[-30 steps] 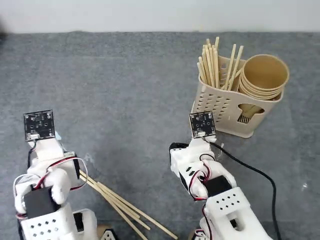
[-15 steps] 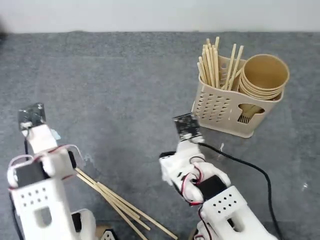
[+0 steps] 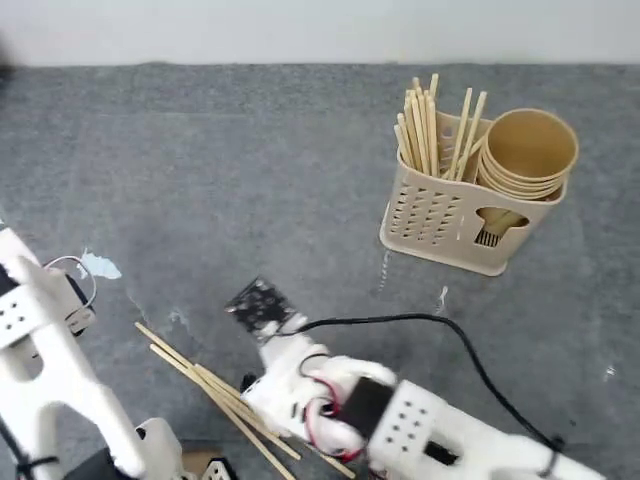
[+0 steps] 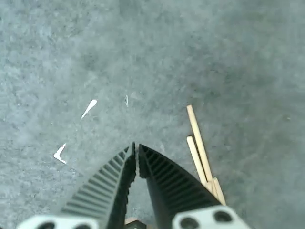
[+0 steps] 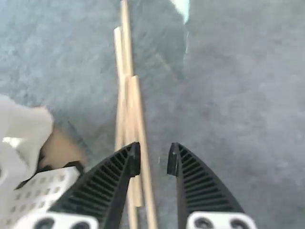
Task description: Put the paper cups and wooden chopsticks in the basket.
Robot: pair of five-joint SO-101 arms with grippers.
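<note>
Table (image 3: 250, 170): grey, felt-like surface.

Basket (image 3: 432, 212): beige, perforated, standing at the upper right of the high view.

Paper cups (image 3: 527, 150): one nested stack, upright in the basket's right-hand compartment.

Wooden chopsticks in the basket (image 3: 425, 120): a bundle standing on end in the left-hand compartment, tips leaning slightly apart.

Loose chopsticks (image 3: 205, 382): several lay flat on the table at the lower left of the high view, well apart from the basket. They ran diagonally from upper left to lower right, and their far ends passed under the right arm (image 3: 370, 410).

Right gripper (image 5: 153, 158): narrowly parted, nothing between the fingers. It was poised low over the loose chopsticks (image 5: 127, 90), which ran just beside one finger. Contact could not be told.

Left gripper (image 4: 136, 151): fingers all but closed together and holding nothing. It hung over bare table, with the ends of the loose chopsticks (image 4: 197, 140) near one side.

Left arm (image 3: 40, 370): at the lower left edge of the high view.

Scraps (image 4: 89, 108): small white bits lay on the table near the left gripper.

Cable (image 3: 440, 325): black, trailing from the right arm across the lower middle.
</note>
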